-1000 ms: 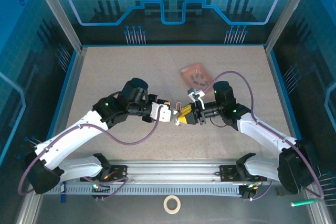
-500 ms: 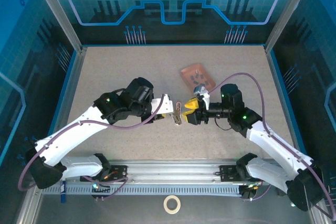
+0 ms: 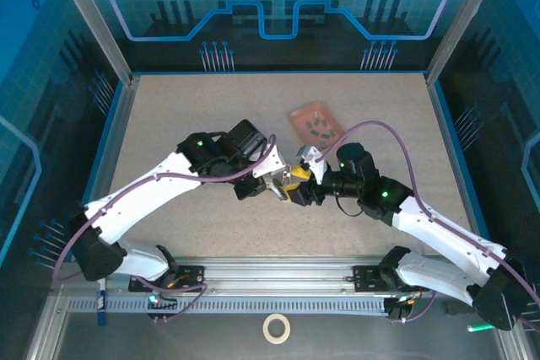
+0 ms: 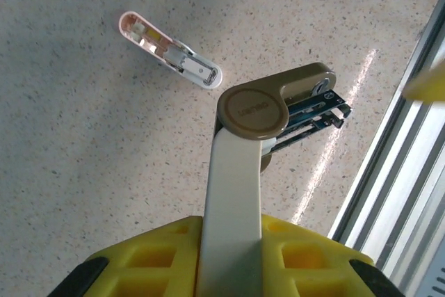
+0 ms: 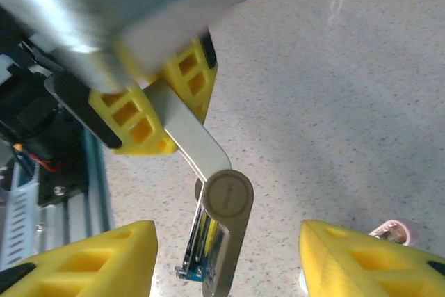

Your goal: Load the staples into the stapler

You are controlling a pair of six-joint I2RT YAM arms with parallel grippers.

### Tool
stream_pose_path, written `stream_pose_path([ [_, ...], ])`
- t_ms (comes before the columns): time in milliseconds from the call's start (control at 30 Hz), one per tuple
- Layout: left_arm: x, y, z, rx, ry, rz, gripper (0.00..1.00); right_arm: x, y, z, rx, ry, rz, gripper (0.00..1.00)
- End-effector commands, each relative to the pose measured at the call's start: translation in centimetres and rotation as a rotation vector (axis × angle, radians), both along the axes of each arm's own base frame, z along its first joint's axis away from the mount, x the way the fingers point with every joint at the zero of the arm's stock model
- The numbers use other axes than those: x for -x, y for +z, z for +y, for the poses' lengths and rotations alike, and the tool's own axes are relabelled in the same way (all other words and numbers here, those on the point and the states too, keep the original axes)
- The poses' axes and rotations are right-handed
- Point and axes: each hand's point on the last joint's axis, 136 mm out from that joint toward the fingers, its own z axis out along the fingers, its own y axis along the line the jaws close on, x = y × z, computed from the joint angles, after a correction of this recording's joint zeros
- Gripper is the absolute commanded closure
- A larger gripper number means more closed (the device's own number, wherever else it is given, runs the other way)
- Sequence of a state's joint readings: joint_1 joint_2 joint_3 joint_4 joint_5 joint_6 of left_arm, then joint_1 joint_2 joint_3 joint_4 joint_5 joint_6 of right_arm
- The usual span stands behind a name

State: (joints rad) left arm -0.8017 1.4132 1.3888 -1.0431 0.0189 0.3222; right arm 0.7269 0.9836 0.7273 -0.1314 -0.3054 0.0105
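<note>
Left gripper (image 4: 233, 234): we see it clamped on one pale arm of the stapler (image 4: 252, 110).
Right gripper (image 5: 226, 245): spread wide, straddling the stapler's free end, not touching.

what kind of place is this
Likely a lab robot cell: a speckled table boxed in by aluminium posts and blue printed panels, with two arms bolted to a rail at its near edge.

The left hand (image 3: 259, 184) and right hand (image 3: 295, 188) meet tip to tip at the middle of the bench (image 3: 186, 115). The left hand clamps a hinged tool (image 4: 252, 109). The tool's end sits between the right hand's spread fingers, apart from both. A small white-and-pink object lies on the bench, just far-right of the tool. Farther back, staples (image 3: 321, 131) lie on a tray (image 3: 302, 115).
</note>
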Motion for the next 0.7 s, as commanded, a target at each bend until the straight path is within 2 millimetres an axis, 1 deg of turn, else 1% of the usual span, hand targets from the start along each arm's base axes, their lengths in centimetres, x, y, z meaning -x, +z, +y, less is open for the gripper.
stream_pose_path([
  [0, 1.0, -0.3, 0.1, -0.03, 0.105, 0.123, 0.85, -0.6, -0.7, -0.4, 0.082, -0.05, -0.195, 0.42],
  [67, 1.0, -0.5, -0.3, -0.023, 0.151, 0.166, 0.85, -0.6, -1.0, -0.6, 0.109, -0.063, -0.292, 0.42],
  [200, 0.9, -0.6, -1.2, 0.012, 0.254, 0.248, 0.85, 0.5, -1.5, -0.9, 0.128, -0.033, -0.466, 0.4],
  [300, 1.0, -0.8, -1.4, 0.033, 0.334, 0.318, 0.85, 0.8, -2.0, -1.6, 0.14, -0.035, -0.534, 0.38],
  [400, 1.0, -0.8, -1.6, 0.052, 0.404, 0.402, 0.84, 0.9, -2.2, -1.8, 0.17, -0.027, -0.575, 0.37],
  [600, 1.1, -0.8, -2.3, 0.091, 0.464, 0.484, 0.85, 1.3, -2.5, -0.4, 0.167, 0.031, -0.654, 0.36],
  [667, 1.1, -0.7, -2.4, 0.1, 0.473, 0.499, 0.85, 1.2, -1.9, 0.4, 0.138, 0.045, -0.674, 0.36],
])
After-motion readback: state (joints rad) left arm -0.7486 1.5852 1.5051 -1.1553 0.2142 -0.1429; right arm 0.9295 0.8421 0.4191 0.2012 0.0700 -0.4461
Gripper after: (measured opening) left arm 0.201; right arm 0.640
